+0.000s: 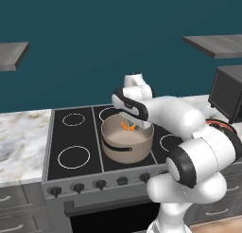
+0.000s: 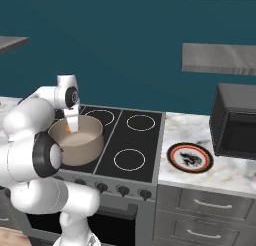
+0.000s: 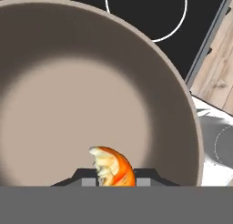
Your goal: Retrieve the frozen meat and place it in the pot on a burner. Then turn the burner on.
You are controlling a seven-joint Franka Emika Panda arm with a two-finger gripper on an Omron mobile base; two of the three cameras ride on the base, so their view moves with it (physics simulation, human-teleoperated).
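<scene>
Clamped in the gripper (image 1: 127, 124), at mid-frame of the left base view: the frozen meat (image 1: 127, 125), hanging just inside the mouth of the pot (image 1: 126, 149) on the stove (image 1: 75, 137). Low centre in the hand view, meat (image 3: 112, 168) cut off by the bottom band, finger tips barely showing. In the right base view, largely hidden behind the arm; plate (image 2: 189, 157) at right.

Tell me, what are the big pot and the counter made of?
The pot looks like matte ceramic or enamel: smooth beige walls with no shine, plus a dark band and handle; it could also be coated metal. The counter looks like polished marble: white stone with grey-brown veins. Everything is rendered, so these are guesses from looks.
</scene>
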